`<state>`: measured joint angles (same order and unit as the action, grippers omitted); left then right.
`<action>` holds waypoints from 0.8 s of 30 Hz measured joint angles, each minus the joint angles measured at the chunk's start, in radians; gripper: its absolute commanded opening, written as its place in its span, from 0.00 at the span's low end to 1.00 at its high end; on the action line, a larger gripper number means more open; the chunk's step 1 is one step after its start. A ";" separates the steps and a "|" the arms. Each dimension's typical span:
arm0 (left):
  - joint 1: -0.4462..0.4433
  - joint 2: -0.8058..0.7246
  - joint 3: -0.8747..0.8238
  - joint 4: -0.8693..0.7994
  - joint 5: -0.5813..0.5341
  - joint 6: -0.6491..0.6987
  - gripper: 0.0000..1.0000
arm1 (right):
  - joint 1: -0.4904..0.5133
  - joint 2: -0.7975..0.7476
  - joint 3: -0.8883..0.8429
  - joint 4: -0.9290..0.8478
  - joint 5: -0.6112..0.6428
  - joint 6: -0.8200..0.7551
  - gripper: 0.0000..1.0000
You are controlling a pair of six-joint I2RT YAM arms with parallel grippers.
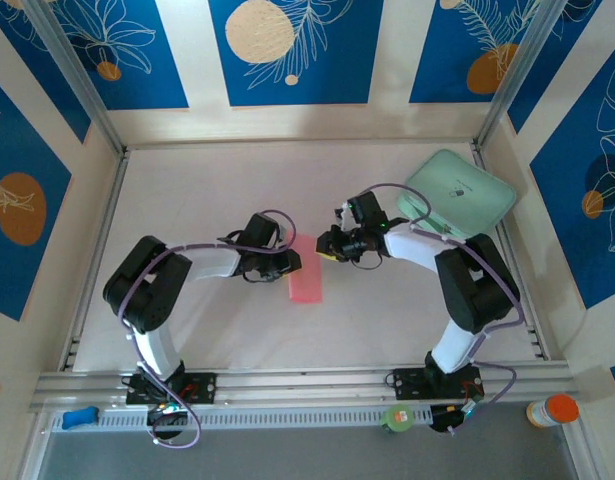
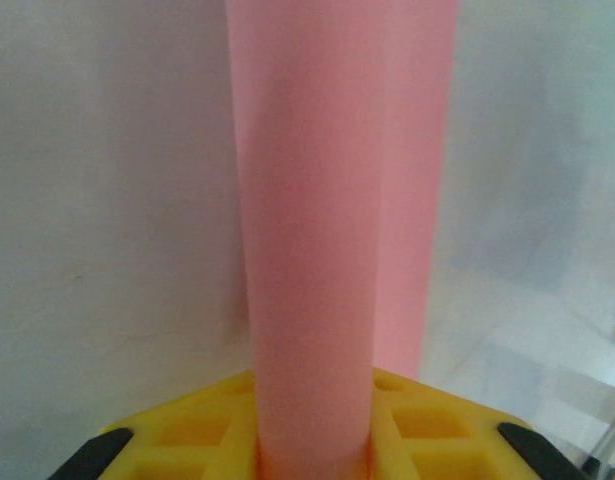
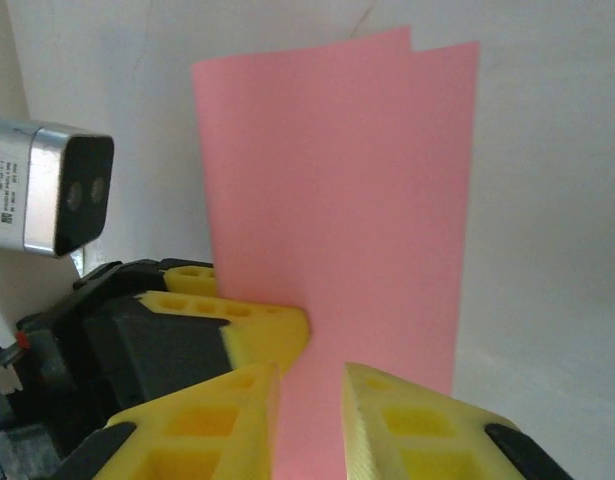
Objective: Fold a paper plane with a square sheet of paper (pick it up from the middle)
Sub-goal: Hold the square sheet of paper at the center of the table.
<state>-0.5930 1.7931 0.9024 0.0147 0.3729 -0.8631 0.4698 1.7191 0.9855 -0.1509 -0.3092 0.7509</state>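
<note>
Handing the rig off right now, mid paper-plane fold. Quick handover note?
Left claw: part open around the salmon-pink square sheet of paper, at one end.
Right claw: fingers above the same sheet; nothing between them.
The sheet sits between both claws, mid white table. The mint-green rounded-square pad lies far right, apart from both.
Done: sheet doubled into a long rectangle.
Left: nose corners and wing folds; no pointed tip yet.

My right fingers (image 3: 427, 440) are matt yellow plastic, pocketed; the square sheet of paper (image 3: 337, 180) is thin, smooth, matt.
</note>
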 measured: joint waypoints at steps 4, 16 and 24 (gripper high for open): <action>0.000 0.011 0.019 -0.031 -0.003 0.009 0.26 | 0.027 0.058 0.048 -0.036 0.013 0.001 0.15; 0.000 0.019 0.043 -0.073 -0.007 0.034 0.30 | 0.048 0.198 0.126 -0.136 0.035 -0.003 0.09; -0.001 -0.006 0.059 -0.137 -0.037 0.044 0.48 | 0.048 0.216 0.145 -0.169 0.056 -0.018 0.09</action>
<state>-0.5938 1.7874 0.9615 -0.1223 0.3363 -0.8192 0.5179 1.9347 1.1301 -0.3199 -0.2535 0.7326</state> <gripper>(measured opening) 0.449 0.095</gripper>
